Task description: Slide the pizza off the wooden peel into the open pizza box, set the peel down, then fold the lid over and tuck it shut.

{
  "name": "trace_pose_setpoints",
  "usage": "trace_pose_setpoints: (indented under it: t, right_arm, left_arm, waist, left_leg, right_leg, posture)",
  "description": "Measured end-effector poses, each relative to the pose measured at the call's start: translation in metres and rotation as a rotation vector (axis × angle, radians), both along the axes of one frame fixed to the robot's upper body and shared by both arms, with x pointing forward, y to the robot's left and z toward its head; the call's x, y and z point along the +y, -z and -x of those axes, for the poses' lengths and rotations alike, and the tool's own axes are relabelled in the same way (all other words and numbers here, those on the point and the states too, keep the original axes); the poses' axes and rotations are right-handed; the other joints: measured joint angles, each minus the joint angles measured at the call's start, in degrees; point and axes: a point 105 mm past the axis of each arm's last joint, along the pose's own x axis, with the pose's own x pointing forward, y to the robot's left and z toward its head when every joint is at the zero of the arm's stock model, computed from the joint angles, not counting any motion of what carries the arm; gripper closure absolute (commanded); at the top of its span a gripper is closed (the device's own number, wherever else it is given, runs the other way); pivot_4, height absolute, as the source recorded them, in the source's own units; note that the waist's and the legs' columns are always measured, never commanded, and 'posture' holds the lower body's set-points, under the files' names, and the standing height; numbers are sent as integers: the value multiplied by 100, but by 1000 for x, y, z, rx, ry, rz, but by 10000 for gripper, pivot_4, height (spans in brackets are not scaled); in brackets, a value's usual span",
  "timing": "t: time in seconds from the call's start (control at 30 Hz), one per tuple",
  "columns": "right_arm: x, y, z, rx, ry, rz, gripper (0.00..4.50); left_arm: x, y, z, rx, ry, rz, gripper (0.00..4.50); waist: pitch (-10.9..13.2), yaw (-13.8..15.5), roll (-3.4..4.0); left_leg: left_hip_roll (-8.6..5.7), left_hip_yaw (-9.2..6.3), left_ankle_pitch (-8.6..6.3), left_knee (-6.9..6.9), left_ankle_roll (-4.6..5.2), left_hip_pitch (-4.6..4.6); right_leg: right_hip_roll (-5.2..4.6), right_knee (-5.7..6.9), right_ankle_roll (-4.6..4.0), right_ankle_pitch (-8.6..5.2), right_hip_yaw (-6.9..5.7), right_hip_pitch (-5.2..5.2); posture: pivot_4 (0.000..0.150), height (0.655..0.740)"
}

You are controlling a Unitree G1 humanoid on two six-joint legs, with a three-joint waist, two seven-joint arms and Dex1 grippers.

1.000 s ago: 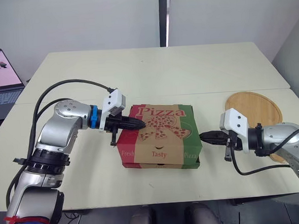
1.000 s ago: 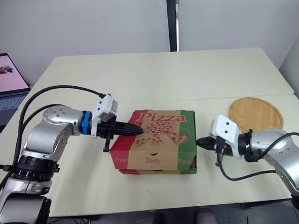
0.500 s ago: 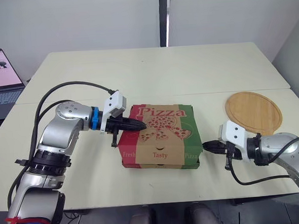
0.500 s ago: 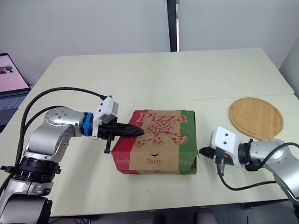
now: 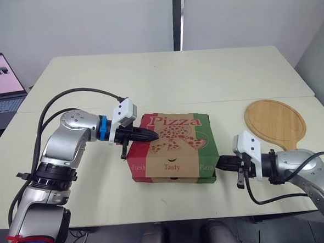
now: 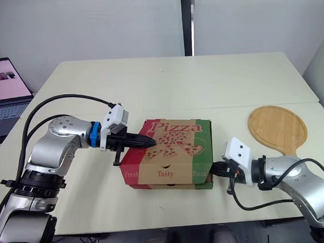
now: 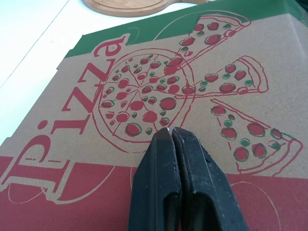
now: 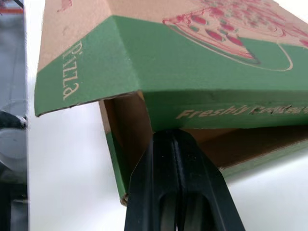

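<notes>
My left jaws, pressed together, rest tip-first on the lid of the pizza box (image 5: 173, 162), near its left edge. Box sits mid-bench (image 5: 165, 77), lid folded down, right side flap gaping. My right jaws, together, tips at that gap. Wooden peel (image 5: 275, 123) lies flat further right.

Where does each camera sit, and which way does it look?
Left and right eye views: on the head, looking forward and down at the table, pizza box and wooden peel; both arms show.
Left wrist view: on the left wrist, looking along the shut left end effector across the box's lid.
Right wrist view: on the right wrist, looking along the shut right end effector at the box's green side.
Shared: all views show the box; left wrist and eye views share the peel.
</notes>
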Motion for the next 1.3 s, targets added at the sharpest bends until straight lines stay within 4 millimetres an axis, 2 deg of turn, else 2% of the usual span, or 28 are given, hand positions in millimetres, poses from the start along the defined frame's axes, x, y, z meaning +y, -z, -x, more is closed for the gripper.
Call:
trace_pose_setpoints:
  t: [0.13,0.33,0.53,0.63,0.7,0.87,1.0,1.17,1.3]
  right_arm:
    - [-8,7,1,-1,11,61,45000]
    - [-19,2,3,3,16,74,45000]
    - [-42,-8,3,-49,55,109,45000]
    - [-52,-22,-1,-79,94,93,39356]
    - [-50,-32,0,-71,85,48,32561]
    - [-27,-54,14,-91,-35,-8,14654]
    - [-9,-51,19,-120,-113,24,433]
    - [13,-38,14,-187,-162,62,125]
    - [20,-28,3,-240,-151,100,125]
  left_arm:
    - [1,2,0,-6,-2,-17,44549]
    - [-1,8,1,-24,16,-55,44549]
    - [-1,9,1,-32,17,-64,44549]
    - [-1,9,1,-32,15,-63,45000]
    - [-1,9,0,-32,14,-61,45000]
    - [-1,9,0,-31,14,-59,45000]
    - [-1,8,-1,-32,11,-57,45000]
    - [-2,8,-1,-32,9,-54,45000]
    - [-2,8,-1,-33,9,-52,45000]
  waist:
    - [0,0,0]
    - [0,6,0]
    - [0,8,0]
    - [0,3,0]
    - [0,3,0]
    - [0,5,0]
    - [-1,5,-2]
    - [-1,2,-2]
    - [-1,3,-2]
  left_leg:
    - [0,1,0,0,0,0]
    - [0,0,0,1,0,0]
    - [0,1,0,1,1,1]
    - [2,1,0,1,1,3]
    - [3,1,0,0,1,3]
    - [3,-1,0,1,1,2]
    - [2,-1,0,1,1,2]
    - [2,0,0,2,0,2]
    - [1,0,1,4,-2,1]
  right_leg:
    - [0,0,0,0,0,0]
    - [0,0,0,0,0,3]
    - [0,0,0,0,-1,5]
    - [1,0,0,0,0,6]
    - [1,0,0,0,-1,6]
    - [0,-1,0,0,-2,7]
    - [0,-1,0,0,-2,6]
    - [0,0,0,0,-1,3]
    - [0,0,0,0,-1,3]
  posture:
    - [1500,7281]
    - [1500,7281]
    - [1500,7281]
    - [1500,7281]
    - [1500,7281]
    - [1500,7281]
    - [1500,7281]
    - [1500,7281]
    - [1500,7281]
